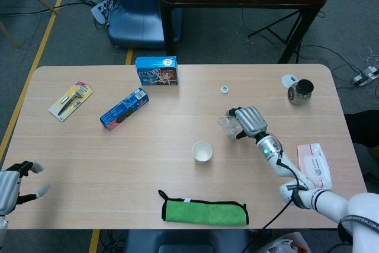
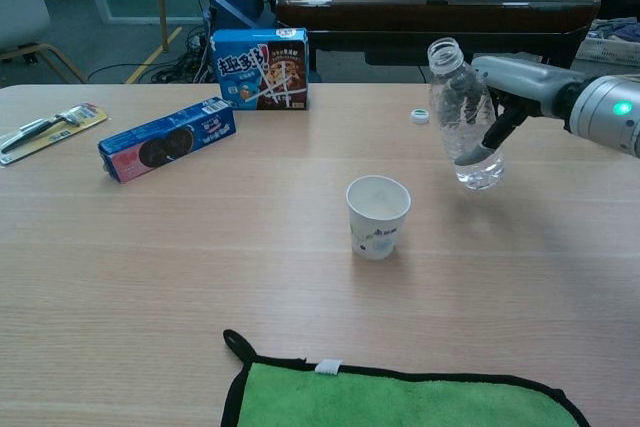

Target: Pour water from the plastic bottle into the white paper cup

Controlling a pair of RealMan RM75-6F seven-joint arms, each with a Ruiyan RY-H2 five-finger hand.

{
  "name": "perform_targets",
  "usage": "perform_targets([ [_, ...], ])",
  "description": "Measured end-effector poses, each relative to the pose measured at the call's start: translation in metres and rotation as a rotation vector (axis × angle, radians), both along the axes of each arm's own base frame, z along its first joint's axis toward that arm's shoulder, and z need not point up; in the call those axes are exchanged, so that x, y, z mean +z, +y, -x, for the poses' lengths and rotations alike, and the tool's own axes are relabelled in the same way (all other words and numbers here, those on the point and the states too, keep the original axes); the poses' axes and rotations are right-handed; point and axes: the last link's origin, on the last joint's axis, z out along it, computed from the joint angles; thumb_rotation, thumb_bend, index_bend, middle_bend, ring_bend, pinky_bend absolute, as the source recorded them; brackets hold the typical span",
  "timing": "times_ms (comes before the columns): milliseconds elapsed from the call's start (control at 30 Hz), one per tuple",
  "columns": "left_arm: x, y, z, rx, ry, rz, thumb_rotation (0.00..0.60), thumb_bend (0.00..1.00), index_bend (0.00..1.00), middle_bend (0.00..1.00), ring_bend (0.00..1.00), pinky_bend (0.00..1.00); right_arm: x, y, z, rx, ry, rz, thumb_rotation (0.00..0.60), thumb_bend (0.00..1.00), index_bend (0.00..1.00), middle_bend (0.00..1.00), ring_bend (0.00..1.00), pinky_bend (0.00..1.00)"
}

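Right hand [image 2: 520, 97] grips uncapped plastic bottle [image 2: 462, 117], lifted, tilting toward white paper cup [image 2: 378, 216] frame centre; pour not begun. Left hand [image 1: 12, 186] lower left, fingers spread, holding nothing.

One plastic bottle [image 2: 462, 112], one white paper cup [image 2: 378, 216], one bottle cap [image 2: 420, 116], two blue snack boxes [image 2: 259, 68] [image 2: 166, 138], one green cloth [image 1: 205, 211], one carded tool [image 1: 70, 101], one jar [image 1: 301, 91], one tissue pack [image 1: 314, 165].
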Motion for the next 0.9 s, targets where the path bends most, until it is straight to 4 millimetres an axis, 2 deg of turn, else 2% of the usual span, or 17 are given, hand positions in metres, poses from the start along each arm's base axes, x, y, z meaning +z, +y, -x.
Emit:
perform_targets([
  [400,0.001,0.0,0.0,0.007,-0.003,0.001,0.6,0.1,0.48,0.51,0.51,0.75,0.001,0.001,-0.02,0.1,0.319,0.082,0.6,0.15,0.58,0.62,0.52,0.56],
  [900,0.001,0.0,0.001,0.014,-0.01,0.003,0.6,0.1,0.49,0.51,0.51,0.75,-0.003,0.007,-0.034,0.179,0.554,0.101,0.6,0.16,0.59,0.63,0.52,0.57],
])
